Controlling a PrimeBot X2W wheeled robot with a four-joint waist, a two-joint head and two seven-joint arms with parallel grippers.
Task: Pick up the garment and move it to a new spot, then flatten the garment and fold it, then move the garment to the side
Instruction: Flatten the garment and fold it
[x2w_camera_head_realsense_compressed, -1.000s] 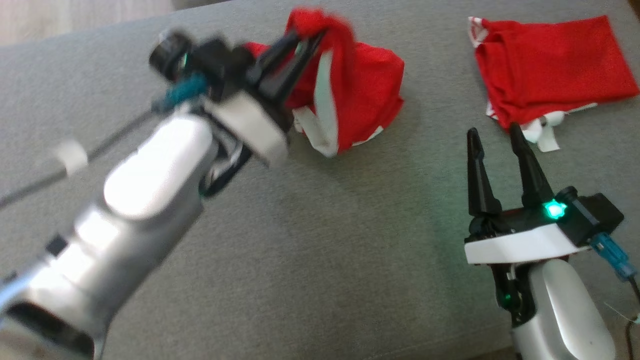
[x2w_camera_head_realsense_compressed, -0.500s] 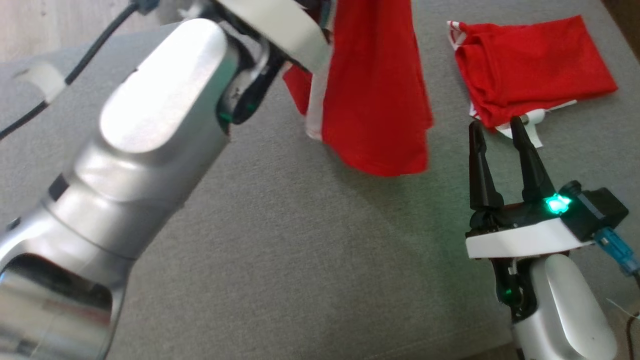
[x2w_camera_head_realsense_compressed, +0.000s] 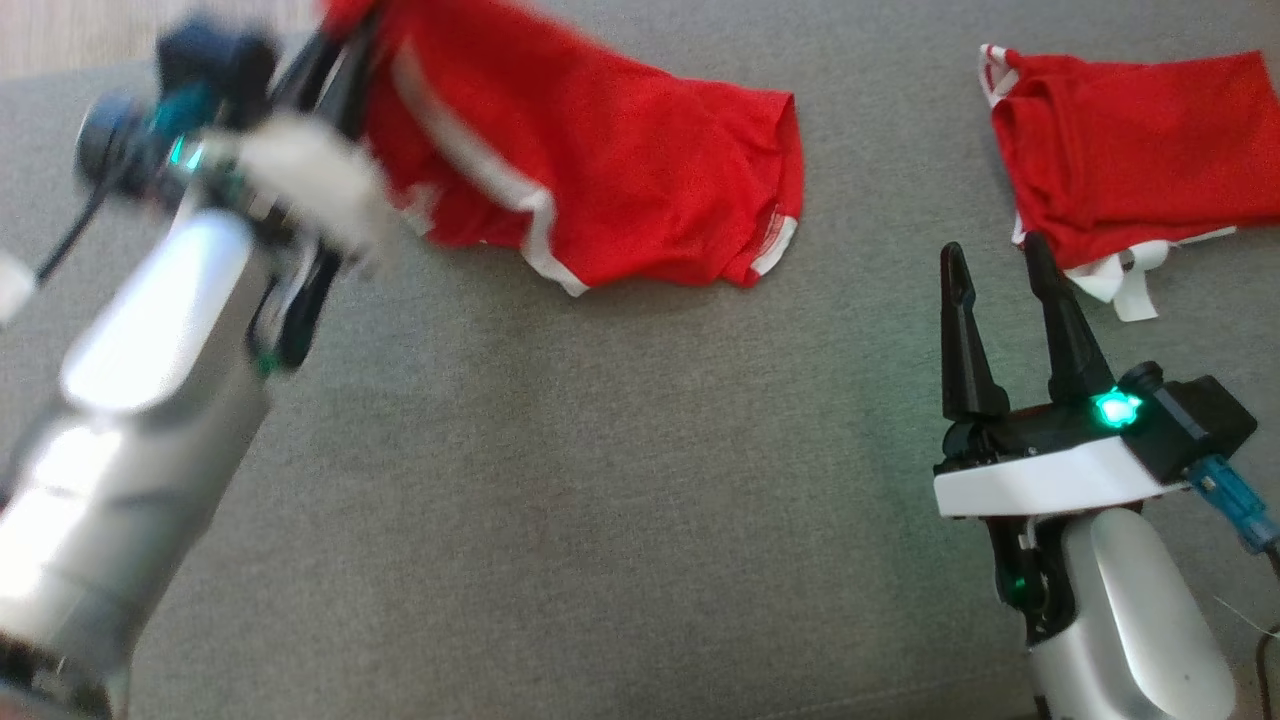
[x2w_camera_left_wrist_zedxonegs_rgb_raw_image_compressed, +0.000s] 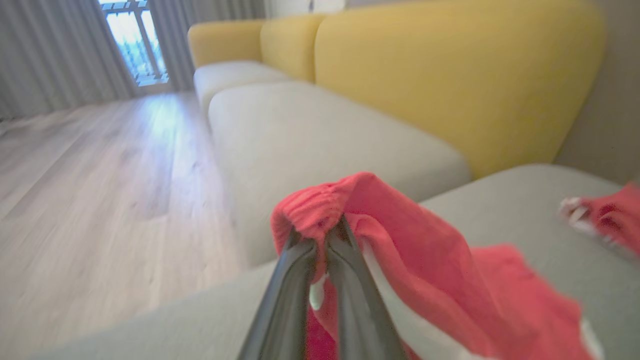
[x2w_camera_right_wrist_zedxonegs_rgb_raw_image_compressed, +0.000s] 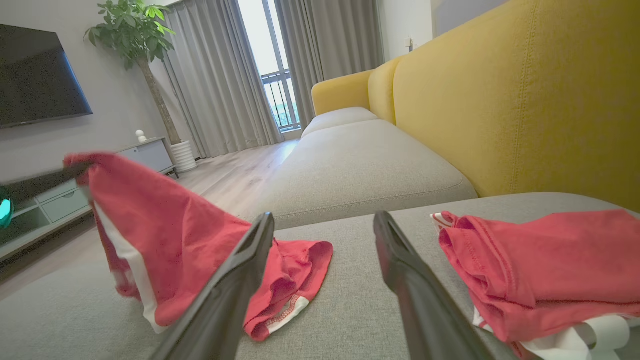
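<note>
The garment (x2w_camera_head_realsense_compressed: 600, 170) is red with white stripes and trim. One end is lifted and the other trails rightward onto the grey cushion (x2w_camera_head_realsense_compressed: 600, 480). My left gripper (x2w_camera_head_realsense_compressed: 340, 55) is at the top left, blurred, shut on the garment's bunched edge. In the left wrist view the closed fingertips (x2w_camera_left_wrist_zedxonegs_rgb_raw_image_compressed: 325, 240) pinch that edge of the garment (x2w_camera_left_wrist_zedxonegs_rgb_raw_image_compressed: 425, 280). My right gripper (x2w_camera_head_realsense_compressed: 995, 265) stands open and empty at the lower right, apart from both cloths. The right wrist view looks between its spread fingers (x2w_camera_right_wrist_zedxonegs_rgb_raw_image_compressed: 260, 235) at the cushion and the garment's trailing end.
A second red garment (x2w_camera_head_realsense_compressed: 1130, 190) lies folded at the far right, just beyond my right gripper's fingertips; it is also in the right wrist view (x2w_camera_right_wrist_zedxonegs_rgb_raw_image_compressed: 540, 260). A yellow sofa back (x2w_camera_right_wrist_zedxonegs_rgb_raw_image_compressed: 500, 100) rises behind the cushion. Wooden floor (x2w_camera_left_wrist_zedxonegs_rgb_raw_image_compressed: 75, 175) lies past the cushion's left edge.
My left gripper has swung down and to the left with the garment. The cloth, which hung bunched in the air, now stretches out with its right end on the cushion. The right arm has stayed still.
</note>
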